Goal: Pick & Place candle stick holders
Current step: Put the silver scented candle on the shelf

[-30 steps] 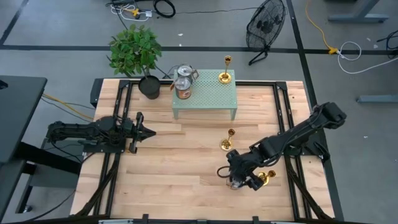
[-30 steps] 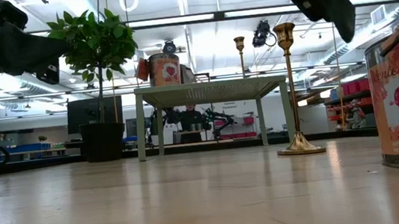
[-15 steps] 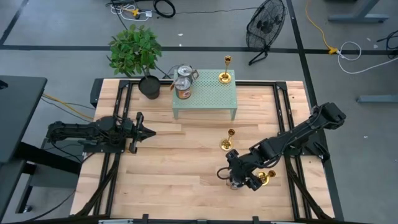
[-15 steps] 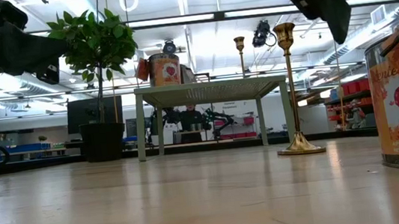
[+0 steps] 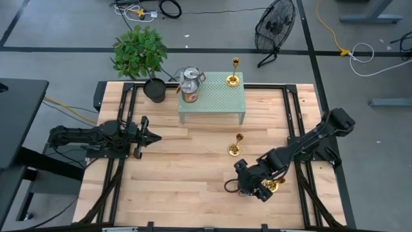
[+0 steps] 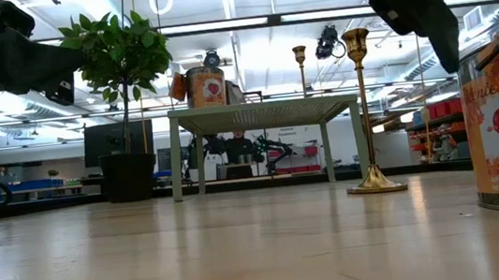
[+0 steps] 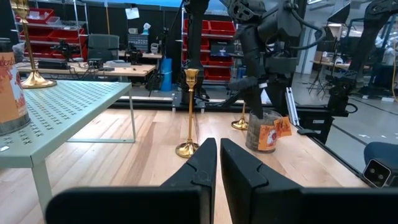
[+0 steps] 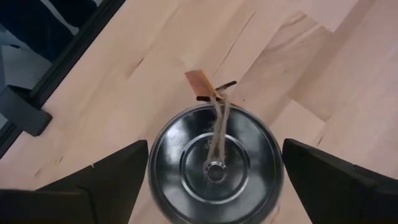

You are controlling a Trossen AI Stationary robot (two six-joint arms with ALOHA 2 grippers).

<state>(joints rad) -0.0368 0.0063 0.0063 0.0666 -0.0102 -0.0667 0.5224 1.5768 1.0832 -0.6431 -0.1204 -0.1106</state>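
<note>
Three gold candle stick holders stand upright on their round bases. One (image 5: 233, 78) is on the green perforated stand (image 5: 212, 98), one (image 5: 235, 149) on the wood table's middle right, and one (image 5: 277, 186) beside my right arm, partly hidden by it. My right gripper (image 8: 214, 186) is open and points down over a silver-lidded tin (image 8: 216, 163). Its fingers (image 8: 118, 171) stand on either side of the tin without touching it. My left gripper (image 7: 217, 165) is shut and level at the table's left, holding nothing.
Two more tins (image 5: 189, 86) stand on the green stand's left end. A potted plant (image 5: 140, 55) is at the far left. The tin under my right gripper carries a string with a paper tag (image 8: 200, 83). Bare wood lies between the two arms.
My right gripper has shifted slightly toward the table's near right and sunk a little over the tin, staying open. The candle stick holders have not moved.
</note>
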